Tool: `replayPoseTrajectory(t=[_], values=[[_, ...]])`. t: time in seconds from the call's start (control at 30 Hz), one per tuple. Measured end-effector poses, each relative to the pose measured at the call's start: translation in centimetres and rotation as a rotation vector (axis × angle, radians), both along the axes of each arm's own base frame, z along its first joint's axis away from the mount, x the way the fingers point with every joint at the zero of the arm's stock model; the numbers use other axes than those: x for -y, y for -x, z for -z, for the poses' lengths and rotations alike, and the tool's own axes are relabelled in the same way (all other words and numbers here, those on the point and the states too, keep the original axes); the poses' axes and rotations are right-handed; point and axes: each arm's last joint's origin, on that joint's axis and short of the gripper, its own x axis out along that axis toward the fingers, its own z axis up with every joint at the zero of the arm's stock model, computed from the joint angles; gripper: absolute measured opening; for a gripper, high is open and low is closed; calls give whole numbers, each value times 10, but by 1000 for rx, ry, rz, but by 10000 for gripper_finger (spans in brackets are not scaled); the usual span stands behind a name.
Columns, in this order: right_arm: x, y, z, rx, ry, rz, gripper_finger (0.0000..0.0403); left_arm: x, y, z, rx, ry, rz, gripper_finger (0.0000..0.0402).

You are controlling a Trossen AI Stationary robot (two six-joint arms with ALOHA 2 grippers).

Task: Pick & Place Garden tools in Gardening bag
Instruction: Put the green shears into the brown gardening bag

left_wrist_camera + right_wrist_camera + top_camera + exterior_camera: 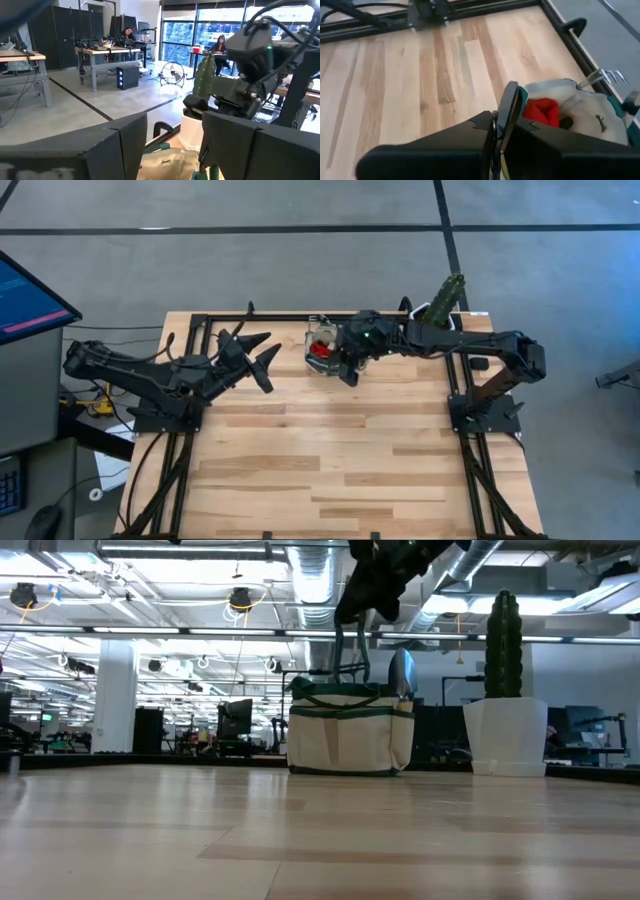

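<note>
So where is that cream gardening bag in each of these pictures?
High view: gardening bag at the table's far edge, centre.
Low view: bag at centre, far back.
Left wrist view: bag at bottom centre.
Right wrist view: bag at lower right.
Shared landmark: the cactus beside it.

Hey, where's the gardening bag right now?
In the high view the bag sits at the table's far edge, near the middle, under the right gripper, with the cactus pot to its right.

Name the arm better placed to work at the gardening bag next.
Right. Its end effector is directly over the gardening bag, apparently pinching a green handle. The left end effector hangs open off to the bag's side.
</note>
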Motion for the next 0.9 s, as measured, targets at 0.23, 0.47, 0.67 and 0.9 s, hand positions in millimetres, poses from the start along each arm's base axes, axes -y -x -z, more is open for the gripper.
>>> replayPoseTrajectory(t=[0.23, 0.47, 0.67, 0.9], values=[[20, -2, 8, -4, -26, -104, 15, 0, 0, 3, -32, -7, -1, 178], [26, -9, 27, -60, -34, -174, 15, -1, 0, 4, -44, -9, -32, 176], [30, -17, 44, -108, -16, -203, 15, -1, 1, 5, -54, -10, -43, 176], [40, -12, 41, -107, 2, -200, 15, -2, 1, 5, -61, -10, -83, 176]])
